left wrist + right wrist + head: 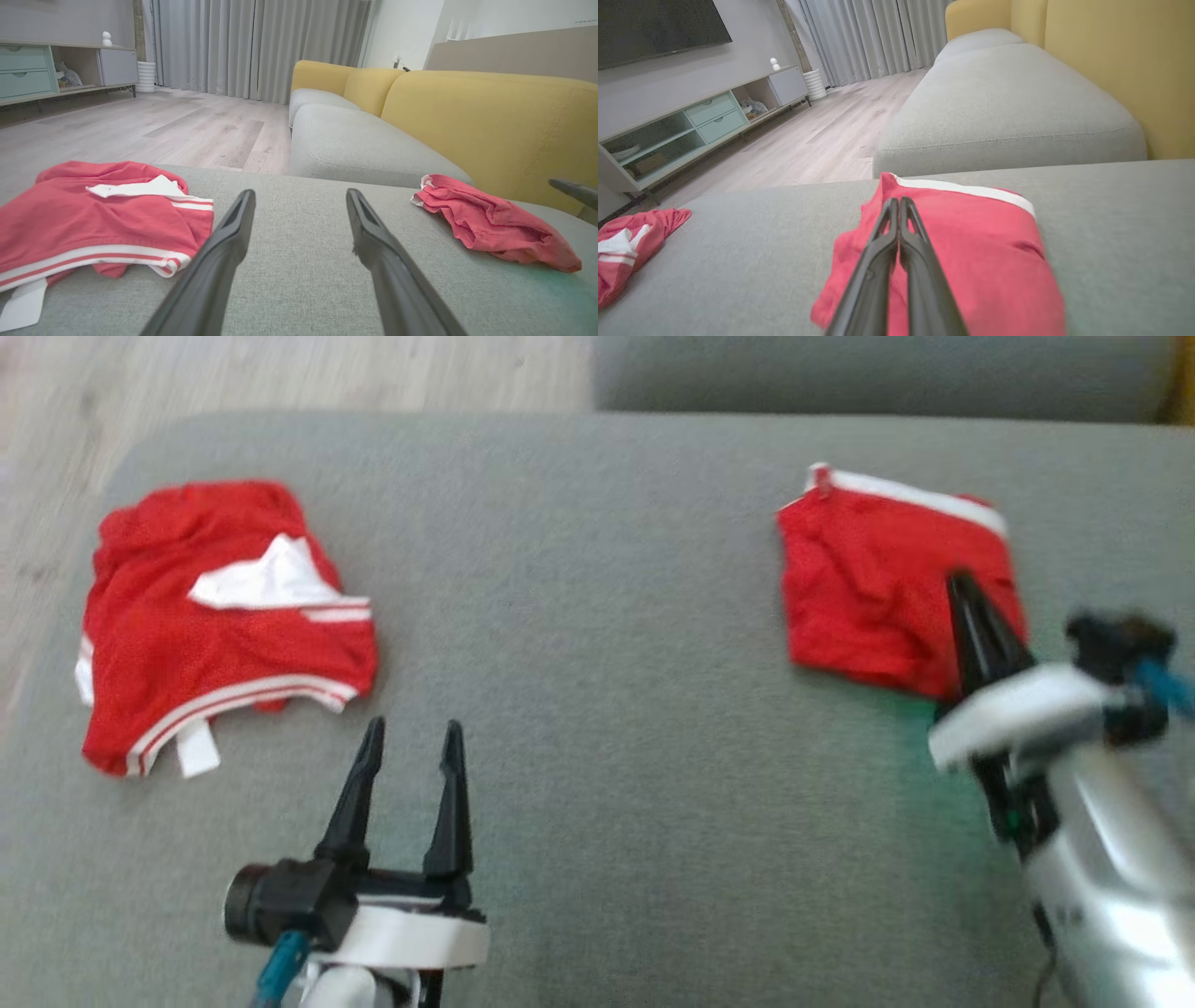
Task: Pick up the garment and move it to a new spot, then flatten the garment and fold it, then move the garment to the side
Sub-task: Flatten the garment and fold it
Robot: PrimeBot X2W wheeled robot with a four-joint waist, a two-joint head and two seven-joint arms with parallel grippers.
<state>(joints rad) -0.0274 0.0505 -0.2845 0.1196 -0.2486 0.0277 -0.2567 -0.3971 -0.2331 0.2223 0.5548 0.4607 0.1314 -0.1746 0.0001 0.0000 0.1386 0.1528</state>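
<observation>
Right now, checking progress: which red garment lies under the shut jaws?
The folded garment on the right, white-banded far edge; the crumpled garment lies left.

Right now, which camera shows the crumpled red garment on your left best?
Head view: the whole garment is visible from above. Left wrist view crops the garment at its left; right wrist view catches one end.

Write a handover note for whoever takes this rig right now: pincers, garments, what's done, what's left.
Left pincer: open, empty, over the cushion beside the crumpled garment.
Right pincer: shut, tips over the folded garment; I cannot tell whether cloth is pinched.
Done: the folded garment looks finished, lying on the robot's right.
Left: probably moving it aside; the crumpled garment is not yet flattened or folded.
</observation>
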